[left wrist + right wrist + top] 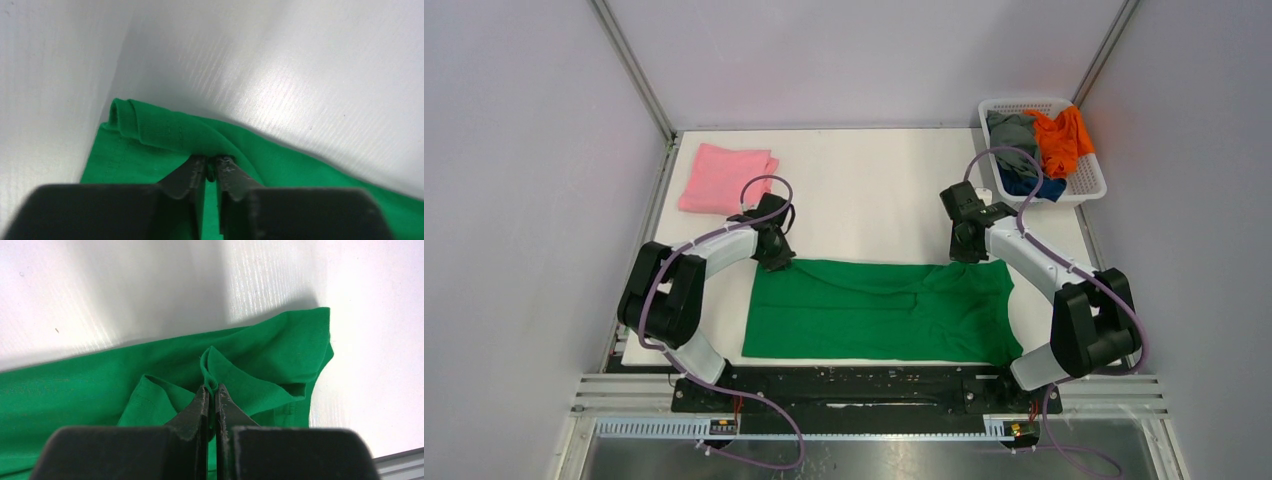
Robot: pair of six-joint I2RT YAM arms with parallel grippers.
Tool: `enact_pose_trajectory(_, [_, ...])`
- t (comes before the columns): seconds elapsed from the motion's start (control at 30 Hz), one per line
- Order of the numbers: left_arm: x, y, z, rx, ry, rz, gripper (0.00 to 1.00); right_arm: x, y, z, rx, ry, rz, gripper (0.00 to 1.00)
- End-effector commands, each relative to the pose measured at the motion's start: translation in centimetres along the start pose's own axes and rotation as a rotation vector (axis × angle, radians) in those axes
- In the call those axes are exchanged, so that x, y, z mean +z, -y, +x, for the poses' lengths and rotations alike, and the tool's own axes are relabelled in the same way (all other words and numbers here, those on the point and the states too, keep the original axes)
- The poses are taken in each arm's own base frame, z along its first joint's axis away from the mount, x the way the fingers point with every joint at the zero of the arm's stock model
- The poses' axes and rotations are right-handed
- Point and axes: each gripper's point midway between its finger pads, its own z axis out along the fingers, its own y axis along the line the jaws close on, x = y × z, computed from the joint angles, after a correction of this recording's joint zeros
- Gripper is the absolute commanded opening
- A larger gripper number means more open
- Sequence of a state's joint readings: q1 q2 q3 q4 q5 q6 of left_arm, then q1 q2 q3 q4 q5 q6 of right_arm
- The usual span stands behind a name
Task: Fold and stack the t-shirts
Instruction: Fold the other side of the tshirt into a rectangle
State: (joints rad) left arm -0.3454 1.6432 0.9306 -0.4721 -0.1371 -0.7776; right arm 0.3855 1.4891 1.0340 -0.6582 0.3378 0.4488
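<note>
Your right gripper [211, 391] is clenched on a small peak of cloth from the bright green t-shirt [879, 310]; in the right wrist view you can see a green fold pinched up between the two dark fingertips, near the shirt's far right corner. Your left gripper [211, 166] has its jaws drawn almost together on the same shirt's far edge, close to the far left corner. Only a thin slit shows between them, and the cloth rises in a rolled ridge right at the tips.

You have the green t-shirt lying lengthwise across the near part of the white table [864, 190], between the two arms. It is mostly flat, with some creases toward its right end.

A pink t-shirt [722, 178] sits folded at the far left of the table, well apart from the green one. At the far right corner stands a white slatted basket [1092, 190], and in it you can see an orange t-shirt [1064, 138], a grey t-shirt [1012, 132] and a dark blue t-shirt [1029, 185], all bundled together unfolded.
</note>
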Motion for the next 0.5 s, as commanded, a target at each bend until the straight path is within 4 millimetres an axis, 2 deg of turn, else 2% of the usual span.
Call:
enact_pose_trajectory(0.0, [-1.0,1.6,-1.6,-0.005,0.050,0.058,0.00,-0.4,-0.3,-1.4,0.013,0.032,-0.014,0.00])
enact_pose_trajectory(0.23, [-3.8,1.0,-2.3,-0.006,0.107,0.076,0.00,-1.1,0.5,-1.4,0.013,0.045,0.006,0.00])
enact_pose_trajectory(0.47, [-5.8,-1.4,-0.7,0.007,0.095,0.041,0.00,-2.1,1.8,-0.3,0.014,0.049,0.019,0.00])
